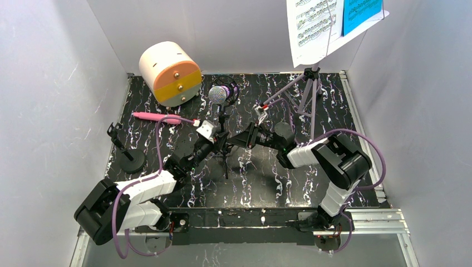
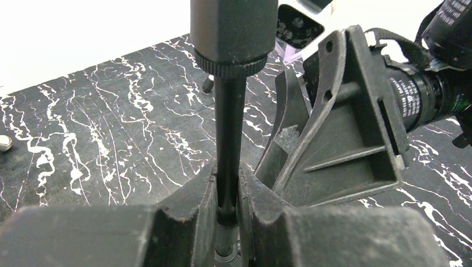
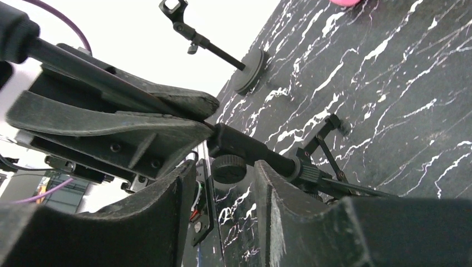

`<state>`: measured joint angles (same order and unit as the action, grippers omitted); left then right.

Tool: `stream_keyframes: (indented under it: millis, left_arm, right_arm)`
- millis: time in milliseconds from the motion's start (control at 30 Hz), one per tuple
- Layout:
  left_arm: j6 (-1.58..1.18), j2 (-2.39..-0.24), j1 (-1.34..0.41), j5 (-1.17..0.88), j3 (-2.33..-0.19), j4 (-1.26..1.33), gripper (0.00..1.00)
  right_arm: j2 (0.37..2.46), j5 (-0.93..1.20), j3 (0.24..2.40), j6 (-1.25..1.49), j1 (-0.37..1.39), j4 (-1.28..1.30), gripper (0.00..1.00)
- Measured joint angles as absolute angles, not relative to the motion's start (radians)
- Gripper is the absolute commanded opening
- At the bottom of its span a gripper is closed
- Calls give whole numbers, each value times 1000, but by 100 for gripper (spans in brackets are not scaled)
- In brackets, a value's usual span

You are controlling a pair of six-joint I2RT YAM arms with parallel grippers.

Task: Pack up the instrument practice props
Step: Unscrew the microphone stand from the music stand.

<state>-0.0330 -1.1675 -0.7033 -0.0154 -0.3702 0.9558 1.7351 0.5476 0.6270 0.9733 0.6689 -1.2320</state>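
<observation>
- The left gripper [image 1: 214,142] is clamped tight on the thin black pole of the tripod [image 1: 225,167] in the middle of the table [image 1: 250,183]. In its wrist view the fingers [image 2: 195,206] press the pole from both sides.
- That tripod stands upright and carries the purple mic [image 1: 219,94], silver head up, just beyond the two grippers.
- The right gripper [image 1: 243,139] comes in from the right and meets the left one at the same pole. Its jaws stand partly apart with the pole and a small knob [image 3: 228,168] in the gap. I cannot tell whether either finger touches them.
- The pink mic [image 1: 157,117] lies flat on the table, left of the tripod and near the box [image 1: 170,72].
- The box, cream with an orange and grey face, sits at the far left corner.
- A round-base stand [image 1: 132,161] is at the left edge, well apart from the arms, its clip arm tilted.
- The lilac music rack [image 1: 307,92] stands on its legs at the far right. It holds a white page [image 1: 311,30] and a blue page [image 1: 360,14] side by side, the blue one on the right.
</observation>
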Motion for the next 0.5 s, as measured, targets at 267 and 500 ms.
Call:
stream_keyframes:
  millis: [267, 500]
  left_arm:
    - [-33, -1168, -703, -16, -370, 956, 0]
    - [-33, -1168, -703, -16, -370, 956, 0]
  right_arm:
    - [1761, 579, 628, 982, 669, -1239, 35]
    - [1772, 601, 639, 971, 667, -1252, 22]
